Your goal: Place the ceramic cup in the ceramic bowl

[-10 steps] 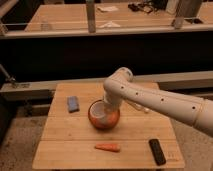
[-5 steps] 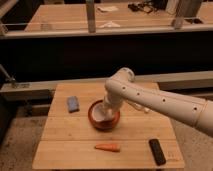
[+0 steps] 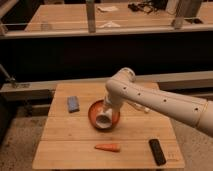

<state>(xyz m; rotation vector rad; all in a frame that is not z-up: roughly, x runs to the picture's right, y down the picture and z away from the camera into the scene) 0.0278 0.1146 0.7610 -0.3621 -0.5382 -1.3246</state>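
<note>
The ceramic bowl, orange-brown and shallow, sits in the middle of the wooden table. My white arm reaches in from the right and bends down over it. The gripper is at the arm's end, over the bowl's back half, and hides much of the bowl's inside. A white round shape at the gripper's tip, inside the bowl's outline, looks like the ceramic cup. I cannot tell whether it rests in the bowl or is held.
A blue-grey block lies left of the bowl. An orange carrot lies near the front edge and a black remote at the front right. A small pale object lies right of the arm. A light grey rail runs behind the table.
The arm's end has stayed at about the same height over the bowl. The white cup has shifted toward the front of the bowl; the bowl and the other objects have not moved.
</note>
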